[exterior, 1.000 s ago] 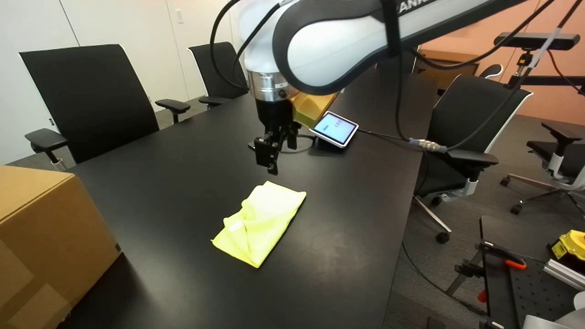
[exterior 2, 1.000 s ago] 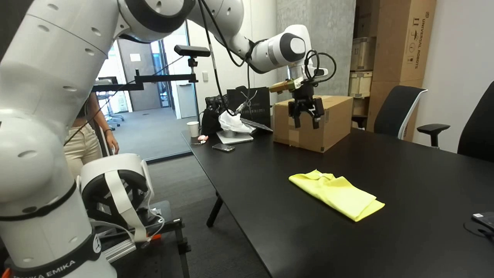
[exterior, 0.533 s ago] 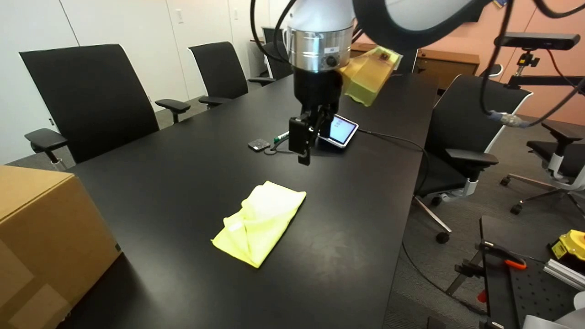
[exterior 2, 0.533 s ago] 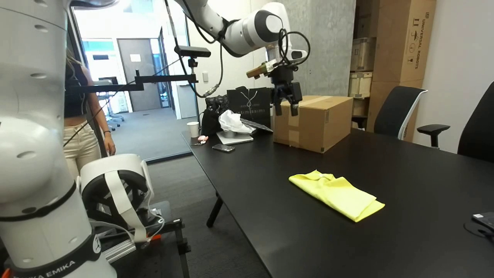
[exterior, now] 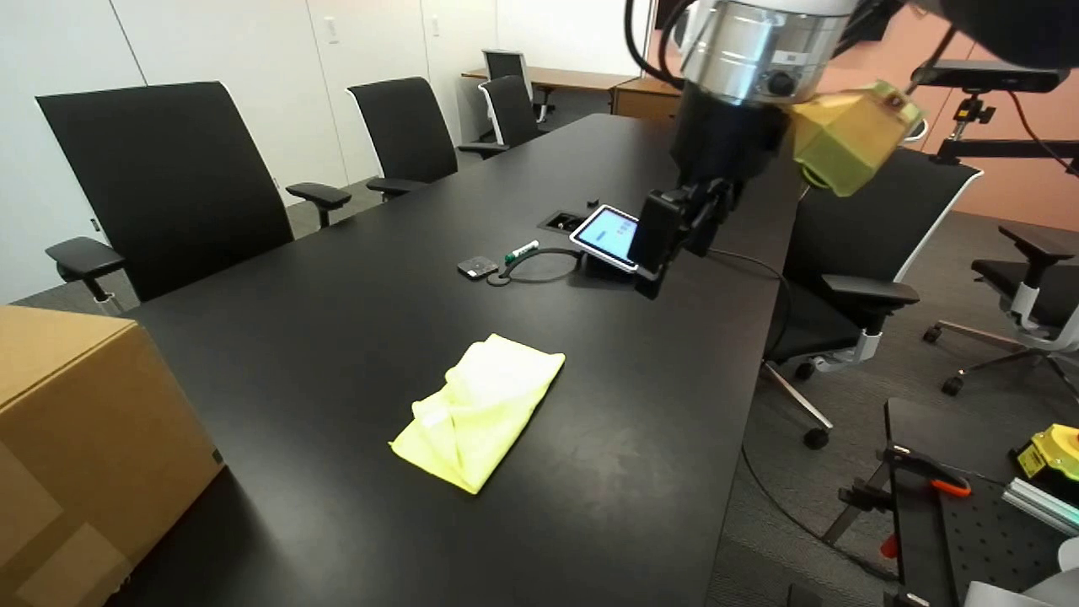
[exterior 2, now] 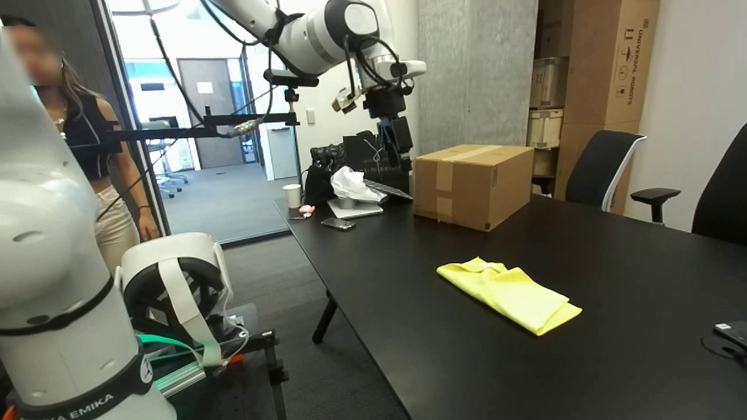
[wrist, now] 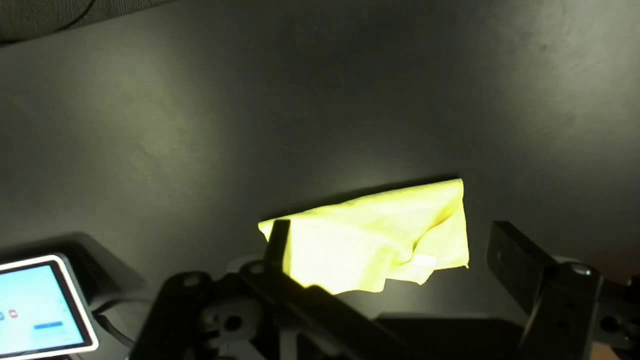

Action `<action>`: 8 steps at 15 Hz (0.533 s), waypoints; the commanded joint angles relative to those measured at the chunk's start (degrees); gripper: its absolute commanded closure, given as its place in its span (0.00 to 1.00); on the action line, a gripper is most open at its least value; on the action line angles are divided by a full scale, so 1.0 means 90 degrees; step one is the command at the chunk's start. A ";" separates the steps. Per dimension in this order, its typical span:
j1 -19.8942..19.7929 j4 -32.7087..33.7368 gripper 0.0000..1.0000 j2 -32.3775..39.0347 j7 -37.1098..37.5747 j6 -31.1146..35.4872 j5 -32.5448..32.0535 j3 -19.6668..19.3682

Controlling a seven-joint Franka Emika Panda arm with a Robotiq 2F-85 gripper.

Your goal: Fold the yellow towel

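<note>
On the long black tbl [exterior 2: 630, 373] sits a tan rect. cardboard box [exterior 2: 461, 186]; apart from it lies a pale-yellow cloth towel [exterior: 487, 409], folded, rumpled at the box end. Black two-finger gripper [wrist: 391, 229] hangs above tbl, spread wide, w/ nothing held. Past towel's other end: white-framed rect. tablet [exterior: 605, 233], green-capped white marker [exterior: 523, 250] nearby.

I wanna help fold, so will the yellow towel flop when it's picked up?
Probably floppy: the yellow towel lies creased and rumpled. Likely light, since its edges look thin. It shouldn't roll, lying low and flattish on the table.
</note>
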 commanded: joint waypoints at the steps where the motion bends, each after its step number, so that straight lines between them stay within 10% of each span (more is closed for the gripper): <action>1: -0.0470 -0.1603 0.00 -0.1488 0.0337 0.0624 0.0068 0.0255; 5: -0.0885 -0.3008 0.00 -0.2881 -0.0147 0.0932 0.0319 0.0103; 6: -0.0963 -0.2152 0.00 -0.1960 0.0016 0.0576 0.0252 0.0395; 8: -0.1125 -0.2705 0.00 -0.2516 -0.0128 0.0709 0.0348 0.0369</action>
